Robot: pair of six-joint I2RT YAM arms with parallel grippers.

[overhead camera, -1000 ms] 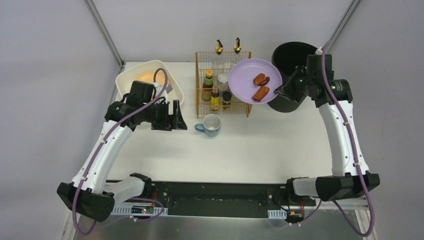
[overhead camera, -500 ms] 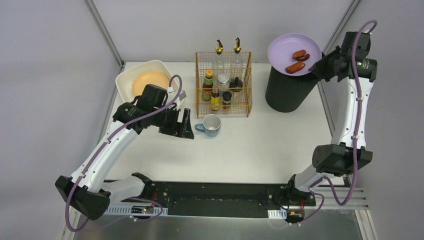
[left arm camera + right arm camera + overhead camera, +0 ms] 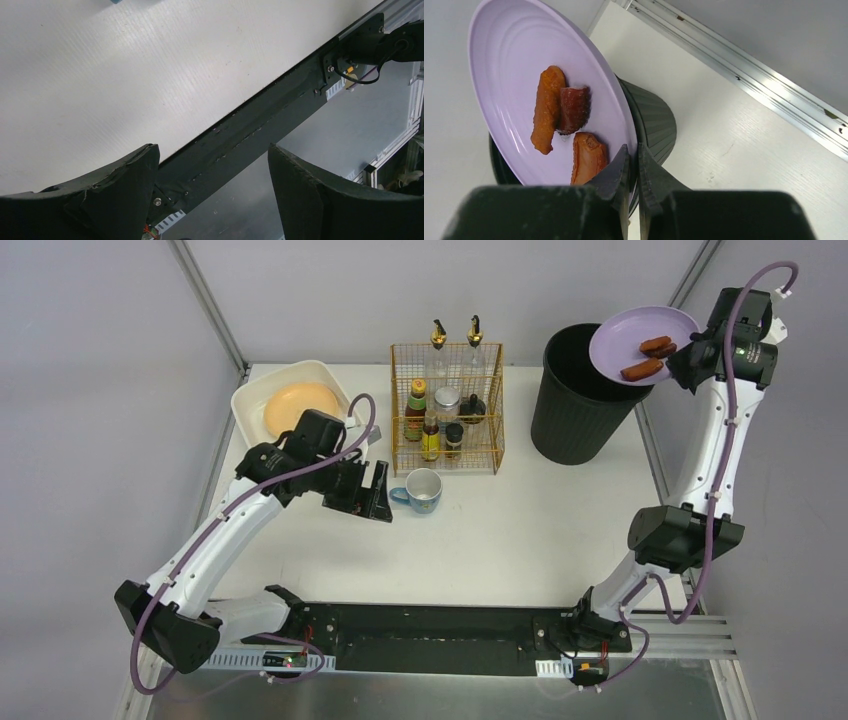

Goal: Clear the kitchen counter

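The counter [image 3: 520, 530] is filling the middle of the top view, its black rail running along the bottom edge. The black bin [image 3: 570, 420] is standing at its upper right corner, the white basin [image 3: 242, 400] is sitting at the upper left with something orange inside, and the wire rack [image 3: 480, 458] of bottles is standing between them. My right fingers [image 3: 616, 167] are pinching the rim of the purple plate [image 3: 625, 338], holding it above the bin's right rim. My left fingers [image 3: 125, 175] are hanging spread apart, gripping nothing, just left of the mug [image 3: 424, 490] in the centre. Three browned food pieces [image 3: 546, 107] are lying on the plate.
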